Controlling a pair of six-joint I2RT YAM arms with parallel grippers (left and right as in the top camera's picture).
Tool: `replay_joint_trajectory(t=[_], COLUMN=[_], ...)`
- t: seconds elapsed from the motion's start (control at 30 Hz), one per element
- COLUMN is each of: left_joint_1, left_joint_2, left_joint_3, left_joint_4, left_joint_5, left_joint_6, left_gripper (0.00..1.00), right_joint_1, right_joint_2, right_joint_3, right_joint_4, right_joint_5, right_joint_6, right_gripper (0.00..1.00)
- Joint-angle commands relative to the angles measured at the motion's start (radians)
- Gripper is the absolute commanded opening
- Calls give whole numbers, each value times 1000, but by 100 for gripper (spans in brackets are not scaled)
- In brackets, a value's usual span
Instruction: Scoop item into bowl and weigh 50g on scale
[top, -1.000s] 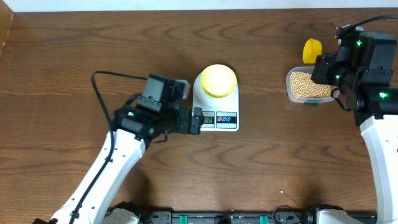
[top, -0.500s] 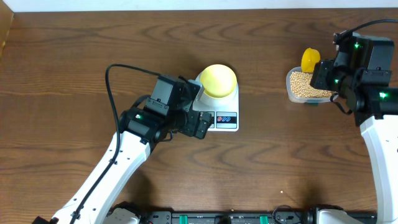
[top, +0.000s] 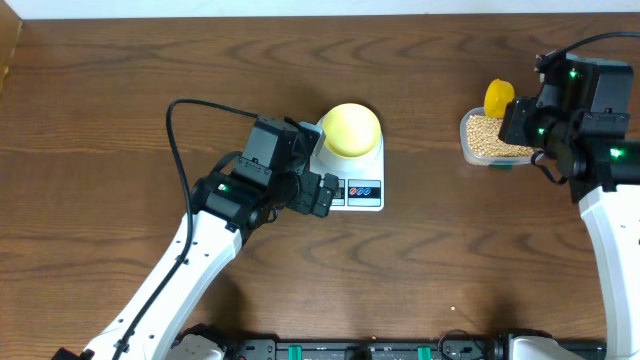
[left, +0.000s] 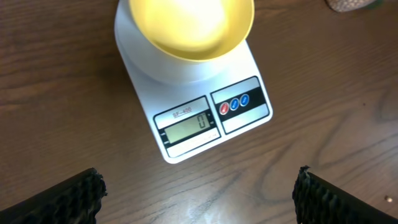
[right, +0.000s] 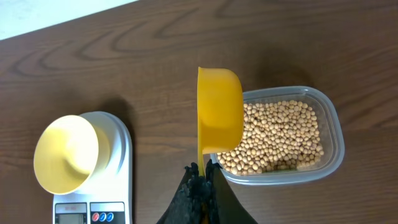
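The left hand (left: 199, 190) is wide apart, just before the scale (left: 138, 65). Only its camera shows the screen (left: 188, 126) reads zero. The empty bowl (left: 193, 25) sits on the scale. The right hand (right: 202, 177) pinches a yellow spoon (right: 219, 109) at the edge of a clear tub (right: 333, 134) of beans (right: 280, 134).

Left wrist view | scale (left: 180, 74), grey display (left: 186, 129): shows the single digit "0" | tiny printed lettering just above the display: looks like "SF-400" (small, so not certain) | black panel beside the display: three round buttons (left: 234, 104), one red and two blue, white symbols too small to read
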Motion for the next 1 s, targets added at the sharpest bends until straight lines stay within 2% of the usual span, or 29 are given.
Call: replay_joint_trajectory(t=[0.0, 0.23, 0.3, 0.53, 0.63, 0.77, 0.87, 0.97], left_joint_1=[3, 60, 65, 68, 147, 291, 338, 319], left_joint_2=[-3, 2, 2, 2, 2, 2, 2, 2], left_joint_3=[0, 0, 0, 0, 0, 0, 0, 0], left_joint_4=[-1, -25, -37, -42, -51, -79, -117, -138], left_joint_5=[-23, 26, 63, 96, 176, 359, 307, 303], left_joint_6=[-15, -24, 34, 111, 143, 234, 274, 272], left_gripper=[98, 99, 98, 98, 98, 98, 99, 99], right_joint_1=[-3, -3, -3, -3, -3, -3, -3, -3], right_joint_2=[5, 5, 5, 5, 5, 5, 5, 5], right_joint_3=[24, 24, 24, 24, 25, 25, 24, 25], right_joint_4=[-8, -10, -14, -15, -27, -45, -45, -41], right_joint_5=[7, 7, 7, 6, 6, 7, 7, 7], right_joint_6=[-14, -14, -14, -14, -14, -14, -14, -14], right_gripper=[1, 1, 1, 1, 1, 1, 1, 1])
